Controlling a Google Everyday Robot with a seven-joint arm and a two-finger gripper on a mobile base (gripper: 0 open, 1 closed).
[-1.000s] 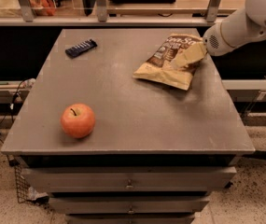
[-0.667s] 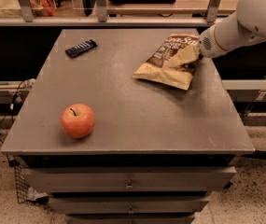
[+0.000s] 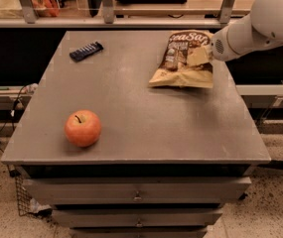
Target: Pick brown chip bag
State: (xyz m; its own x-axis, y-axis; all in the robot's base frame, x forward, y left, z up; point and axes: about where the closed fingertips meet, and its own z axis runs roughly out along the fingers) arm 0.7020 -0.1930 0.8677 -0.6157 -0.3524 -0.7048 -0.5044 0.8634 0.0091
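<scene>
Gripper (image 3: 199, 56) at the 3 o'clock edge of the brown chip bag (image 3: 179, 67), can't tell if it's clamped or not

Bag's at 1 o'clock on the tabletop (image 3: 131, 100). I'd get a firm pinch on that crinkly edge, then lift slowly, since it'll probably slip.

We see the brown chip bag (image 3: 180, 68) tan-yellow below and dark brown above, with white lettering. The gripper (image 3: 199, 56), pale cream, sits at the bag's right edge, on a white arm (image 3: 260, 26). The apple (image 3: 83, 128) is orange-red, paler yellow near its stem. The wrapped bar (image 3: 86, 51) is dark blue with pale marks. The table (image 3: 146, 118) is plain matte grey; the floor (image 3: 275, 202) is speckled beige.
</scene>
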